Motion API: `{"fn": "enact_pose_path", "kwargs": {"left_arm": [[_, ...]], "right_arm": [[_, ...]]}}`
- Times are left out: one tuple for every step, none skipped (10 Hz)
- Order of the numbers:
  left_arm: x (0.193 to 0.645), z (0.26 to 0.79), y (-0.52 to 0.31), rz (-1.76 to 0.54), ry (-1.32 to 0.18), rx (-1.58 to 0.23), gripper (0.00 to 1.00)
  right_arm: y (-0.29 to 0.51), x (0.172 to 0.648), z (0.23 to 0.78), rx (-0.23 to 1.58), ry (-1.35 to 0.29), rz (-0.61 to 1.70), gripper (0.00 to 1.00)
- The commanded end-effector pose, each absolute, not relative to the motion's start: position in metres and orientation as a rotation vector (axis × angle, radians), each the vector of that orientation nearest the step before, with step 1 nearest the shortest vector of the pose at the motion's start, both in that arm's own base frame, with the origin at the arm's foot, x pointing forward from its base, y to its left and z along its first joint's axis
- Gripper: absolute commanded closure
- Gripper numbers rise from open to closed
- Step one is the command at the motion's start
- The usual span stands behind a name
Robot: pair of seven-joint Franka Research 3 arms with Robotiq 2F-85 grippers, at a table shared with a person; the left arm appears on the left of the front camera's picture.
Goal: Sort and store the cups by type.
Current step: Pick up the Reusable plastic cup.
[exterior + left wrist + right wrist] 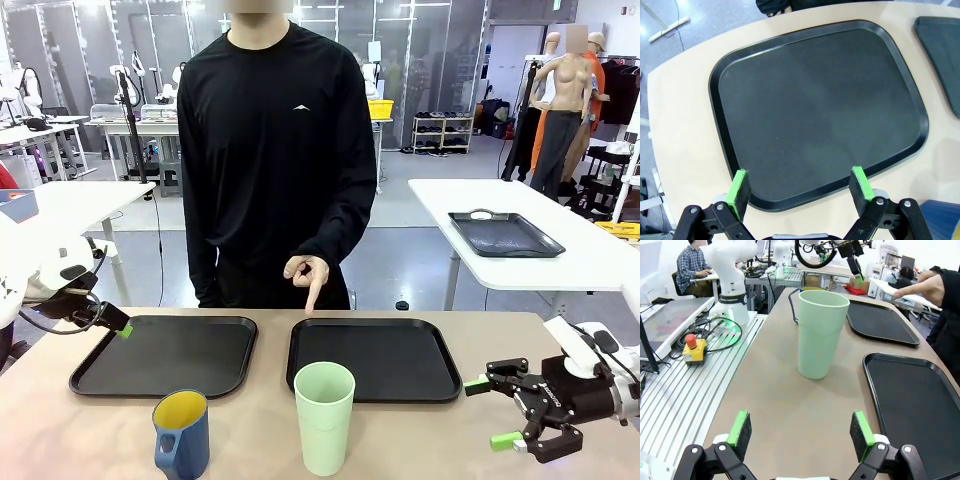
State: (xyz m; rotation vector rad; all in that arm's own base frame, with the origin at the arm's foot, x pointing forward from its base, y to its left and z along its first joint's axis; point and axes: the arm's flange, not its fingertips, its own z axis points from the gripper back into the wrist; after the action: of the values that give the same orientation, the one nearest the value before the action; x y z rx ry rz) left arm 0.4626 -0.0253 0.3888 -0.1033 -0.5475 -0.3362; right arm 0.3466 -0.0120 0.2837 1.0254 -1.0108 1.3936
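The tall mint-green tumbler (324,417) stands upright near the table's front edge, in front of the right black tray (375,358). To its left is the dark blue mug (181,435) with a yellow inside, in front of the left black tray (165,355). My right gripper (492,412) hovers open at the right, with the tumbler (821,335) ahead of its fingers and the mug (796,305) behind that. My left gripper (118,325) hangs open over the left tray's (815,110) outer edge, nothing between its pads. The person's hand (308,275) points down at the right tray.
The person stands at the table's far side, hand (920,287) over the trays. A yellow box with a red stop button (694,347) and cables lie on the metal rail beside the table. Another white table with a black tray (505,233) stands at the back right.
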Motion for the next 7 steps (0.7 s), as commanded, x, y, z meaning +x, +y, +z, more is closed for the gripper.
{"fn": "enact_pose_path", "kwargs": {"left_arm": [[0.463,0.390,-0.025,-0.337,-0.549,-0.101,0.00],[0.463,0.390,-0.025,-0.337,-0.549,-0.101,0.00],[0.463,0.390,-0.025,-0.337,-0.549,-0.101,0.00],[0.463,0.390,-0.025,-0.337,-0.549,-0.101,0.00],[0.463,0.390,-0.025,-0.337,-0.549,-0.101,0.00],[0.463,0.390,-0.025,-0.337,-0.549,-0.101,0.00],[0.463,0.390,-0.025,-0.337,-0.549,-0.101,0.00]], "right_arm": [[-0.011,0.347,0.283,1.026,-1.011,1.395,0.00],[0.003,0.356,0.277,1.073,-1.015,1.394,0.00],[0.016,0.362,0.274,1.103,-1.018,1.402,0.00],[0.030,0.367,0.271,1.119,-1.024,1.401,0.00],[0.041,0.370,0.269,1.131,-1.014,1.413,0.00],[0.054,0.374,0.266,1.125,-1.010,1.414,0.00],[0.068,0.377,0.264,1.137,-1.003,1.419,0.00]]}}
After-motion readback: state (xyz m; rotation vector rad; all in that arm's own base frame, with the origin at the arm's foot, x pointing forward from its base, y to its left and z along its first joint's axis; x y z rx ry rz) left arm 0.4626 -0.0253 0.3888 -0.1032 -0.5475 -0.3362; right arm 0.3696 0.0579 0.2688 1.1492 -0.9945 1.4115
